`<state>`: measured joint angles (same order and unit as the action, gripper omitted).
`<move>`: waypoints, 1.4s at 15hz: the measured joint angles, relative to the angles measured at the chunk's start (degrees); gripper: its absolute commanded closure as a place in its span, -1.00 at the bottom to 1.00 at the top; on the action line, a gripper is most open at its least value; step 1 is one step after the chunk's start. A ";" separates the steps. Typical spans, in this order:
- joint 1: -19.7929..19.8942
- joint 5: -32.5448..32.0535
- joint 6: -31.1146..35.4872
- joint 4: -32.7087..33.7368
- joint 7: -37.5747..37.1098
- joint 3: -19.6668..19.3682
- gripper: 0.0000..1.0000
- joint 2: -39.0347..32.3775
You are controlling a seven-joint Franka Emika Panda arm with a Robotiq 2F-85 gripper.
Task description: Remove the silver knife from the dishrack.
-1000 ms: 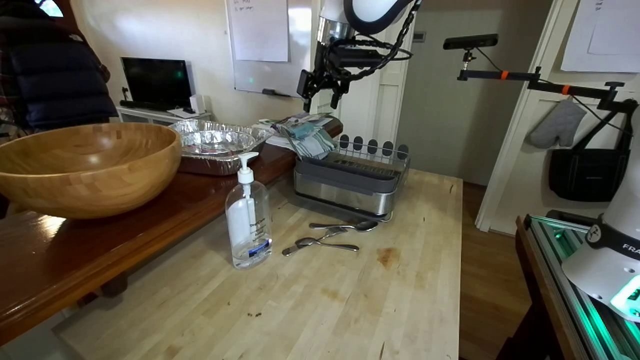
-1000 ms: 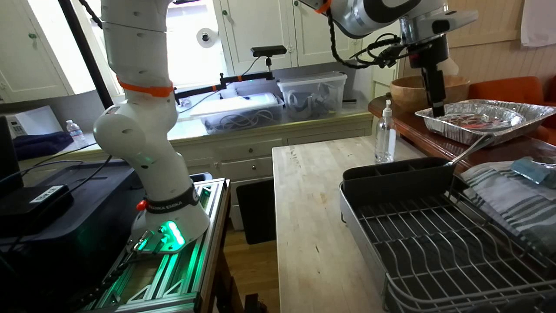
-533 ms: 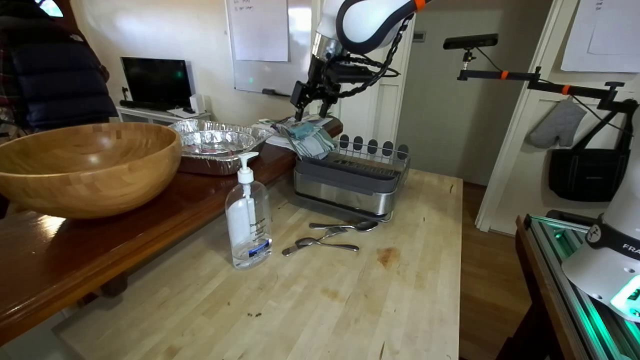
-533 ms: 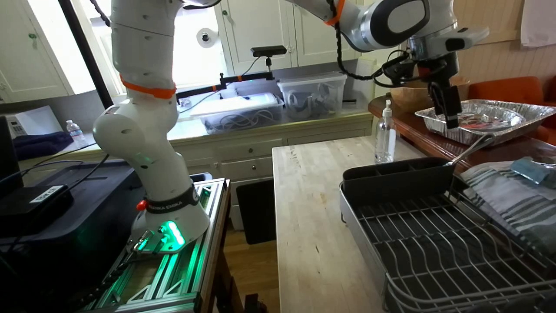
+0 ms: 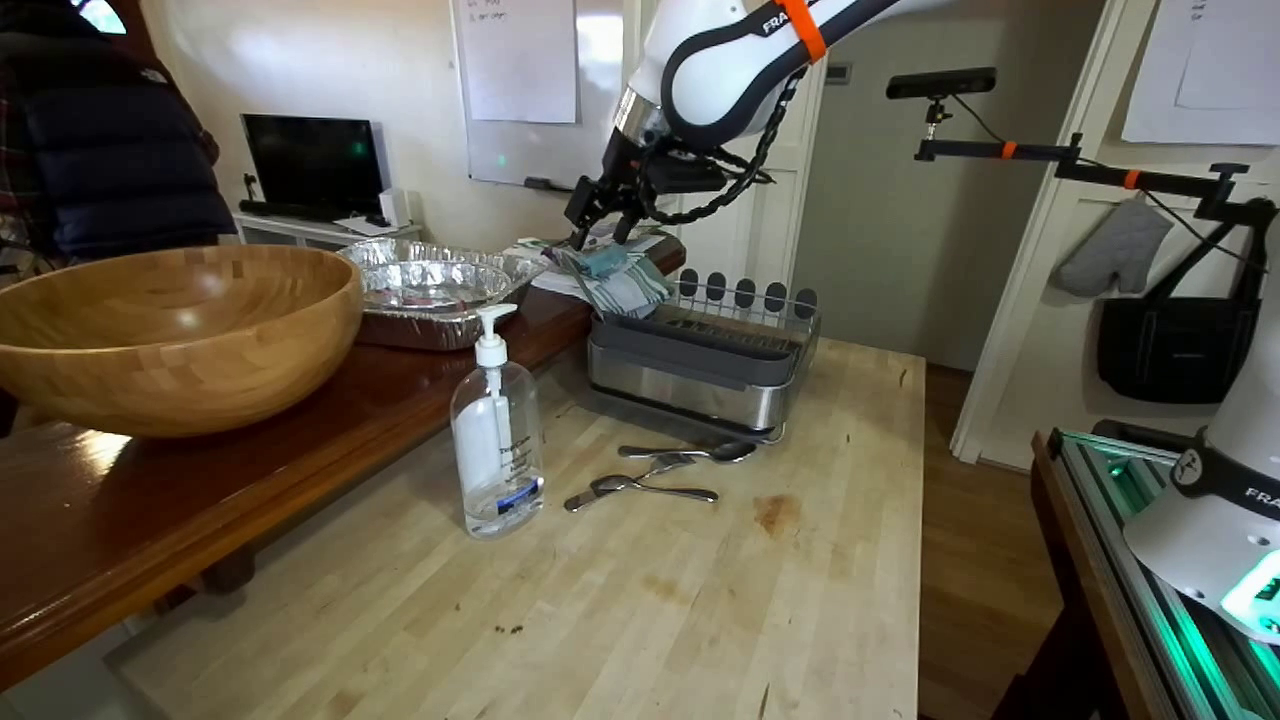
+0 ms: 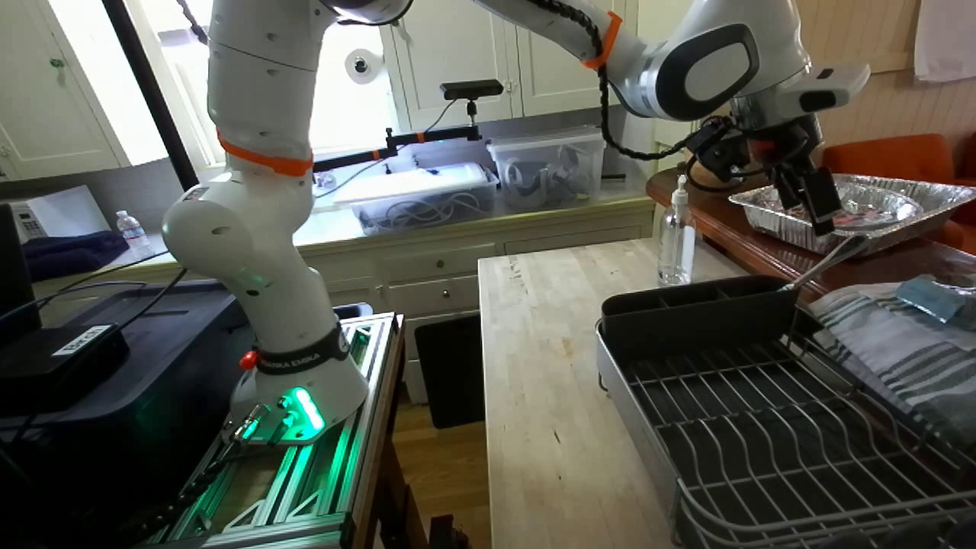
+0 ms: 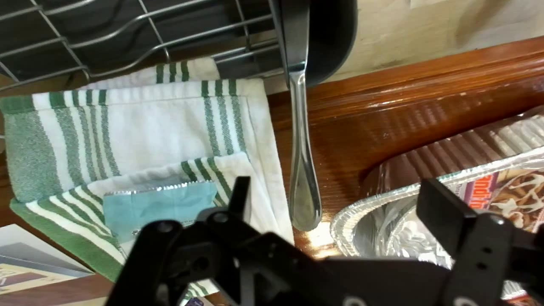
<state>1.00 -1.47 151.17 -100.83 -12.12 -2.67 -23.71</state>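
The silver knife leans out of the dark utensil holder at the end of the dishrack. Its handle points out over the brown wooden counter. The knife handle also shows in an exterior view, sticking up at a slant from the dishrack. The dishrack stands on the pale table in an exterior view. My gripper is open and empty. The handle's end lies between its fingers in the wrist view, nearer the left finger. My gripper is tilted above the handle, apart from it.
A striped towel with a blue packet lies beside the knife. Foil trays are on its other side. A pump bottle, several loose utensils and a large wooden bowl are nearby.
My gripper has moved lower and tilted, coming closer to the knife handle. It moved right in an exterior view and left in another. It stays open. The knife and rack have not moved.
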 measured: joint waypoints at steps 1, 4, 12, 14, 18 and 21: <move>0.00 0.00 0.68 0.01 0.41 -0.01 -1.00 -0.51; -0.04 -0.03 1.96 0.22 1.24 -0.24 -1.00 -2.03; -0.20 -0.05 8.51 0.70 1.03 -1.57 -1.00 -5.65; -0.48 -0.05 9.74 1.09 0.85 -1.88 -1.00 -6.39; -1.23 -0.05 10.09 2.26 0.80 -2.39 -0.39 -7.78; -1.61 -0.05 10.09 3.18 0.80 -2.49 0.09 -8.62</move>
<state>-0.61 -1.52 161.27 -97.65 -11.33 -5.16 -32.33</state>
